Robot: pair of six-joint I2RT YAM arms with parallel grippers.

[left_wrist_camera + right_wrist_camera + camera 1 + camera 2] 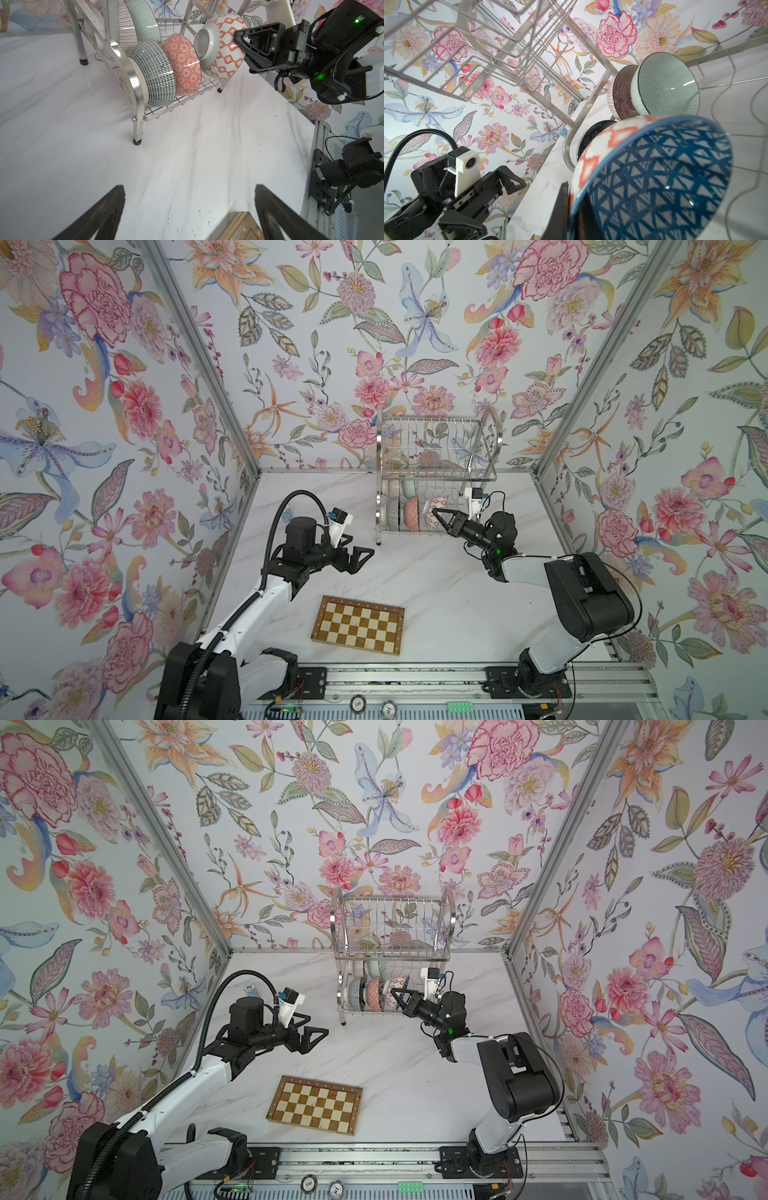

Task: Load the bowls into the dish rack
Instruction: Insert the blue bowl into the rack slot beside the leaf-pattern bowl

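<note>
Bowl (222, 47): white outside with orange lattice, blue lattice inside (654, 178), blue rim. It sits tipped on edge in the lower tier of the dish rack (440, 479), just right of centre in both top views, foot facing the orange floral bowl (182, 64) beside it. Can't tell if its low edge touches the wires.

The grey grid bowl (153, 72) stands next in that row, by the arched end frame. The pale green bowl (143, 22) and striped bowl (125, 27) stand behind.

Bare wavy slot wires (726, 99) on the held bowl's open side. Bare table (436, 580) between the rack front and the checkered board (358, 624) at lower centre.

Right gripper (435, 512) is pinched on the bowl's rim, the arm reaching up-left from the lower right. Left gripper (360, 546) is spread wide, holding nothing, tilted down above the table left of the rack, well apart from it.
</note>
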